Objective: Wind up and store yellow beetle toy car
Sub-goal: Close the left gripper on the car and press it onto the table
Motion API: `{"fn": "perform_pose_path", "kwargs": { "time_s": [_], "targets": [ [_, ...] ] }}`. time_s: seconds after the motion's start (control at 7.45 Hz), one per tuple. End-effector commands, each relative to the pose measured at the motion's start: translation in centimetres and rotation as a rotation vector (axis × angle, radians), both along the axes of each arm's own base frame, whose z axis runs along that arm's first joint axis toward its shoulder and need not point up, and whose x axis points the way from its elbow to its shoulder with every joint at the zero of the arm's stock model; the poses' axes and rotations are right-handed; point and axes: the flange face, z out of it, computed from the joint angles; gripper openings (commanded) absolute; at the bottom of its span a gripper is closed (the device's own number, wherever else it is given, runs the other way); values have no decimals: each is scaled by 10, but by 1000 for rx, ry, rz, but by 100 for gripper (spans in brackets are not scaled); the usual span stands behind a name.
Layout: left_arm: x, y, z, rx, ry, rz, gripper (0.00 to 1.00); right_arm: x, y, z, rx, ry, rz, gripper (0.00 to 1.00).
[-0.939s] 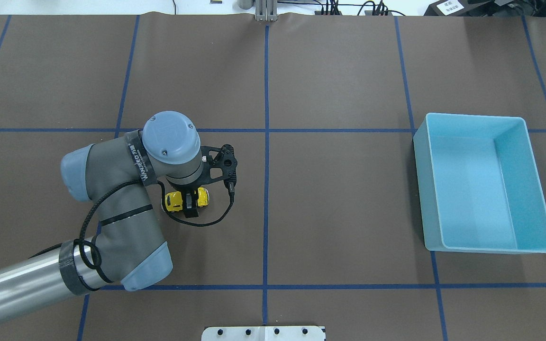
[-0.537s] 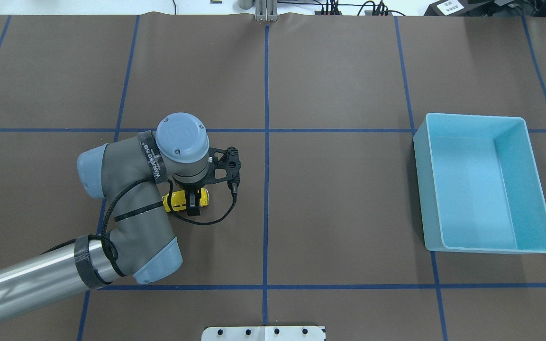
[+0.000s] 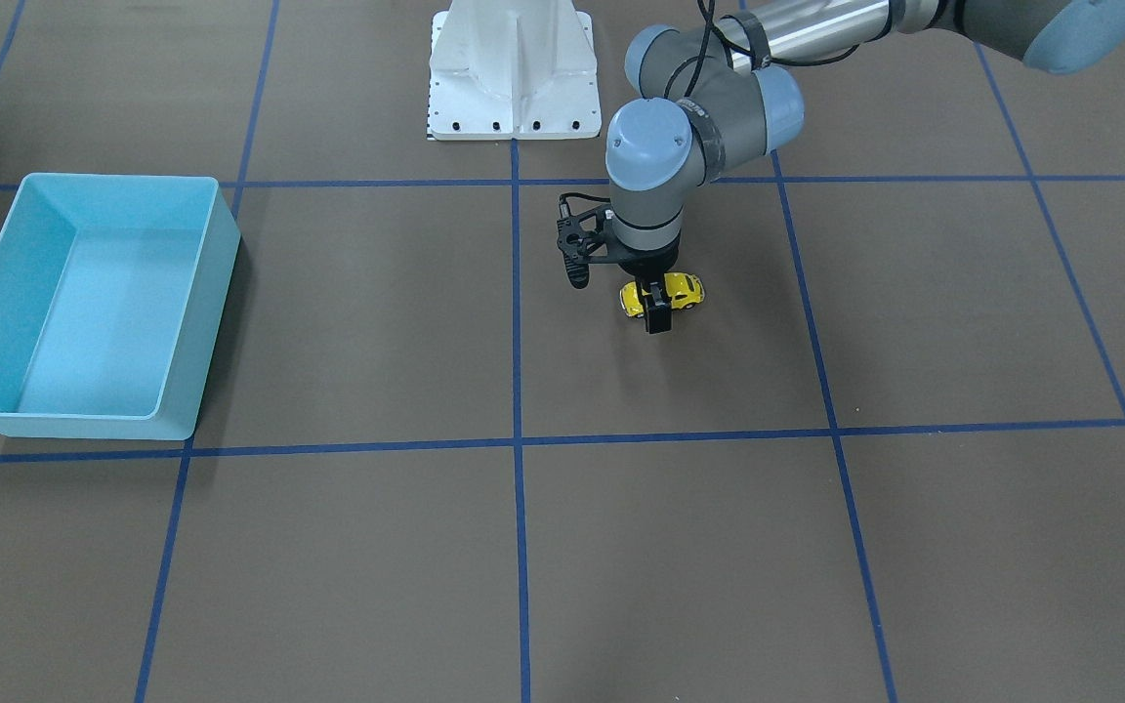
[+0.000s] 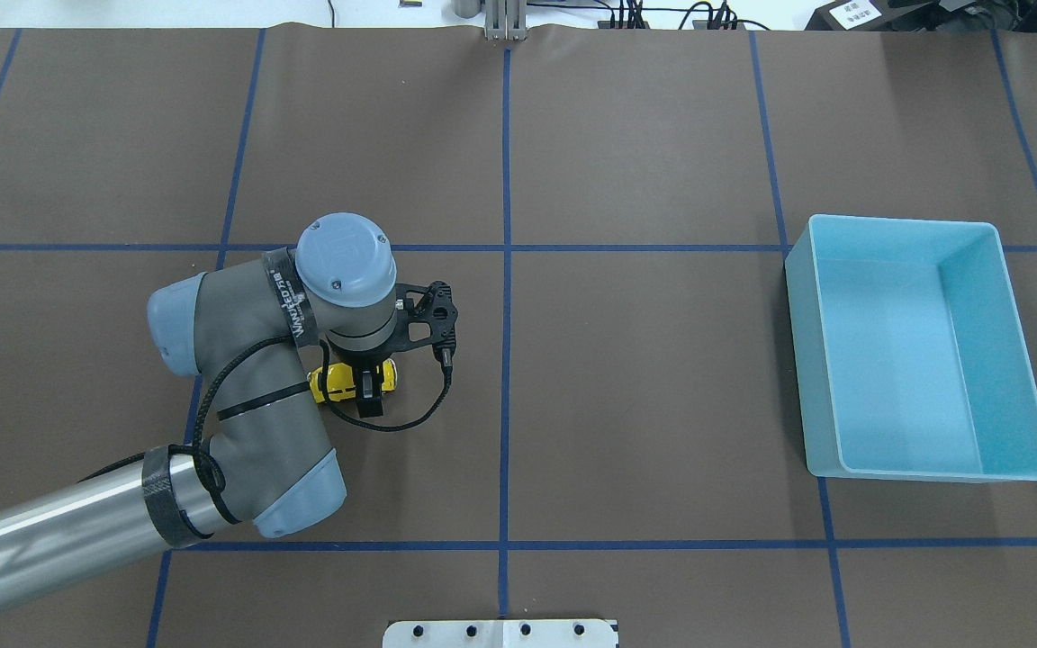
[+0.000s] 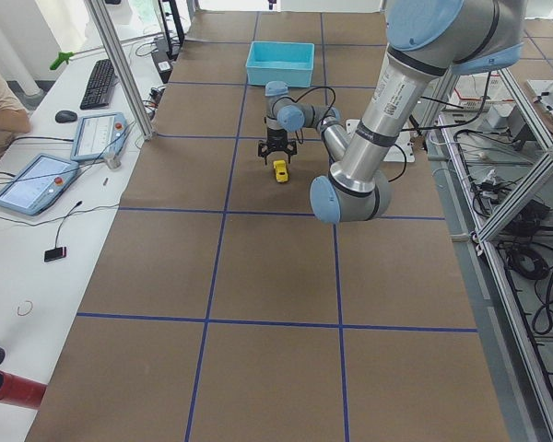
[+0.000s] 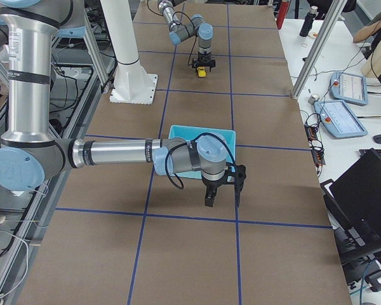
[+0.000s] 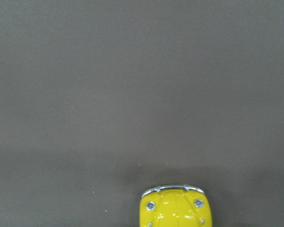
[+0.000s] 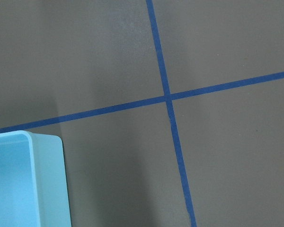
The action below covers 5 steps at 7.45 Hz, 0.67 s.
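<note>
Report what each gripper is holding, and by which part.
The left gripper is open over the yellow beetle toy car, holding nothing. The right gripper: holding nothing.

Left arm (image 5: 369,138) reaches in from the right, left gripper (image 5: 277,158) pointing down directly over the yellow beetle toy car (image 5: 280,172) on the brown counter (image 5: 258,276); grip unreadable from here. Blue bin (image 5: 279,75) at the far end. Operator (image 5: 0,101) by the tablets (image 5: 32,182), left edge.
</note>
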Motion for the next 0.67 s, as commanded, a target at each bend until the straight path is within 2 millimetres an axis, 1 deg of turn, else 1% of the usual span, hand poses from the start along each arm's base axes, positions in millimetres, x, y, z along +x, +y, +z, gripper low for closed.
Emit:
{"fn": "perform_pose_path", "kwargs": {
  "time_s": [0.0, 0.4, 0.54],
  "targets": [
    [2, 1, 3, -15, -1, 3, 96, 0, 0, 0, 0, 0, 0, 100],
    [5, 0, 7, -11, -5, 5, 92, 0, 1, 0, 0, 0, 0, 100],
    [5, 0, 7, -10, -3, 4, 87, 0, 1, 0, 0, 0, 0, 100]
  ]
}}
